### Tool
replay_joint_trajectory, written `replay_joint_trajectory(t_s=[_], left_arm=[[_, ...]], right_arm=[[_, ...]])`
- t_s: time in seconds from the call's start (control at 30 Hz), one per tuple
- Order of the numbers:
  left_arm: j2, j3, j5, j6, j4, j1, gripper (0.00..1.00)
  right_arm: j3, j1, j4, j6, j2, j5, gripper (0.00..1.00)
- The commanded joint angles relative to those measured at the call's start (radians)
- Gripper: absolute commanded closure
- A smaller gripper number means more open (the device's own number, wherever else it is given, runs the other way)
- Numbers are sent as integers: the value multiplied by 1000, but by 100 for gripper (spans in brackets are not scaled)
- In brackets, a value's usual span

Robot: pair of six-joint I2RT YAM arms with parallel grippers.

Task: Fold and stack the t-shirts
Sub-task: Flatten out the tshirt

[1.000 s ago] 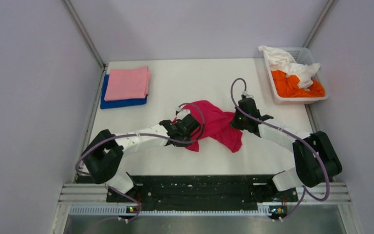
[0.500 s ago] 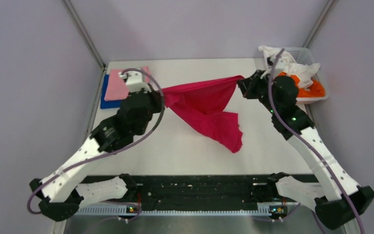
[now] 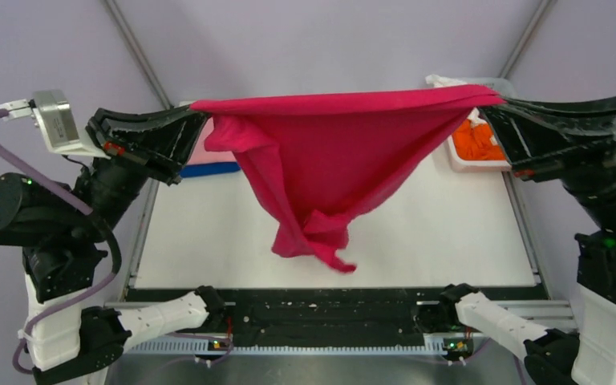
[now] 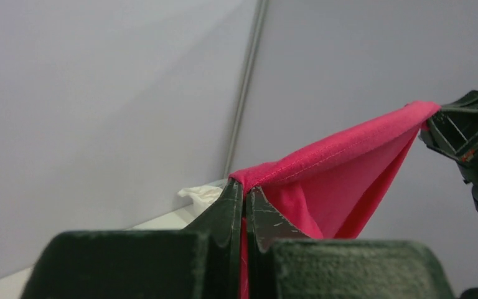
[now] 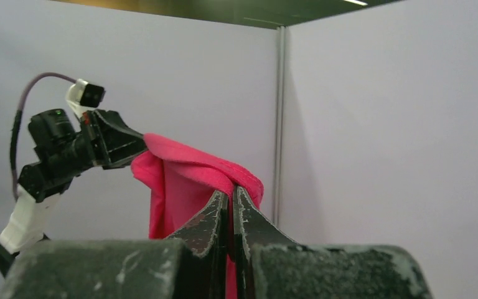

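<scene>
The magenta-red t-shirt (image 3: 329, 152) hangs stretched in the air between my two grippers, its lower part drooping in folds to just above the table. My left gripper (image 3: 195, 114) is shut on its left corner; the left wrist view shows the cloth (image 4: 342, 168) pinched at my left gripper (image 4: 245, 190). My right gripper (image 3: 491, 102) is shut on the right corner, and the cloth shows in the right wrist view (image 5: 180, 180) at my right gripper (image 5: 230, 192). The folded light pink shirt (image 3: 205, 153) on the royal blue shirt (image 3: 208, 169) peeks out behind the left arm. The orange shirt (image 3: 473, 140) lies in the basket. The white shirt (image 4: 200, 192) shows in the top external view and the left wrist view.
The white slotted basket (image 3: 472, 164) stands at the far right of the white table (image 3: 417, 233). Grey walls with metal corner posts enclose the table. The arms' bases sit on the black rail (image 3: 329, 313) at the near edge.
Both grippers have risen high and moved apart, lifting the magenta-red shirt off the table and pulling its top edge taut. The shirt now hangs instead of lying crumpled.
</scene>
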Motion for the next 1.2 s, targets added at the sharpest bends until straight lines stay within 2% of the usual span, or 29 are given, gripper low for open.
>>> replay_joint_trajectory(t_s=[0.0, 0.13, 0.3, 0.4, 0.5, 0.57, 0.67, 0.77, 0.8, 0.87, 0.93, 0.97, 1.0, 1.03, 1.07, 1.13, 1.17], left_arm=[[5, 60, 133, 55, -15, 3, 100], [-5, 63, 149, 64, -6, 3, 100], [40, 51, -2, 91, 4, 3, 100], [100, -2, -212, 121, 49, 3, 100], [211, -78, -490, 164, 124, 7, 100], [302, -123, -580, 160, 154, 55, 100], [488, -123, -464, -18, 86, 268, 100], [718, -87, -408, -56, 101, 379, 100], [796, -50, -380, -60, 100, 403, 93], [969, 61, -343, -77, 73, 446, 66], [1143, 240, -347, -110, -18, 482, 45], [1217, 347, -350, -126, -102, 499, 12], [1284, 444, -337, -138, -140, 514, 2], [1328, 507, -316, -148, -192, 527, 1], [1344, 529, -292, -156, -197, 537, 1], [1318, 449, -257, -157, -145, 547, 1], [1283, 377, -251, -156, -102, 549, 1]], right_arm=[[152, 1, -45, -30, 42, -101, 100], [175, 0, -68, -63, 46, -69, 100], [144, -1, -105, -151, 56, 86, 100], [56, -1, -105, -228, 63, 271, 100], [-83, 0, -60, -314, 98, 536, 100], [-186, -1, 9, -350, 148, 677, 100], [-314, -19, 96, -397, 281, 821, 100], [-361, -89, 181, -323, 499, 764, 100], [-355, -114, 211, -277, 582, 713, 100], [-313, -155, 268, -222, 763, 648, 98], [-216, -170, 281, -209, 953, 638, 67], [-145, -173, 263, -210, 1043, 641, 54], [-71, -174, 242, -209, 1120, 647, 39], [-3, -174, 190, -206, 1185, 657, 21], [57, -174, 145, -202, 1230, 662, 10], [92, -173, 109, -198, 1262, 664, 2], [69, -173, 118, -196, 1248, 662, 1]])
